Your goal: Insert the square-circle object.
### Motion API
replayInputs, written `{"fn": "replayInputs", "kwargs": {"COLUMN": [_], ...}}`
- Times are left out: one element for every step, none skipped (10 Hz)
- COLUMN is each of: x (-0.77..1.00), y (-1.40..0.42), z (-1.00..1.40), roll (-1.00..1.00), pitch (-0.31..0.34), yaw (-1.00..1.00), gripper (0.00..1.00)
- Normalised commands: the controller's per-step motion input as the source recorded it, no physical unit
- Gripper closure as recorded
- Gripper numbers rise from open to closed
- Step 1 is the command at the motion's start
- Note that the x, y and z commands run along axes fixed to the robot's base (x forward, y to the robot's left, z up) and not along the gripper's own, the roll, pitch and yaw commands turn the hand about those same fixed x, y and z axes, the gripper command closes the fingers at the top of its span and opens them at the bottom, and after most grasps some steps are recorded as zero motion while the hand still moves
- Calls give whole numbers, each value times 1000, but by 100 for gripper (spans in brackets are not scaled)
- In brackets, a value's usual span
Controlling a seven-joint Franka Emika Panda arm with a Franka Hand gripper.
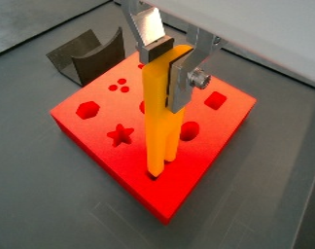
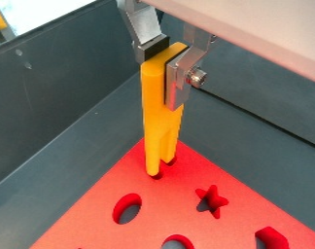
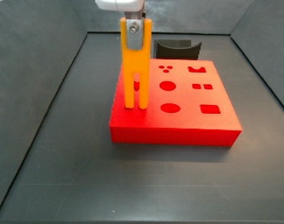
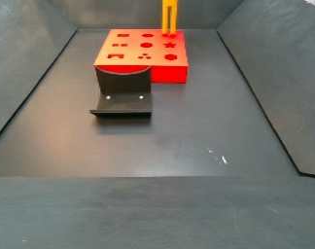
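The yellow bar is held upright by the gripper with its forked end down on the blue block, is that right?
Not quite: the block is red, not blue, as a side view shows. The rest holds: the gripper holds the yellow bar upright, forked end down on the block.

We see even, bright overhead light; the worktop (image 4: pixel 160 136) shows soft sheen, shadows stay faint, and the pincer (image 1: pixel 171 60) looks slightly blurred up close.

bar (image 1: pixel 157 117): smooth plastic | gripper (image 1: pixel 173 60): silver metal (jaws) | floor (image 4: pixel 160 146): matt
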Motion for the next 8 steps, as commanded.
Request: {"fn": "replayInputs", "kwargs": {"x": [0,0,94,0,-86,-114,-86,80], "y": [0,0,0,0,0,0,0,0], "z": [-129,-134,-123,-191,-146,-166,-163,-143], "roll": [6,23,39,97,70,67,41,64], "pitch": [0,0,0,0,0,0,0,0], "yaw": [0,0,66,51,0,0,0,49], "gripper": [100,100,100,100,100,100,100,100]}}
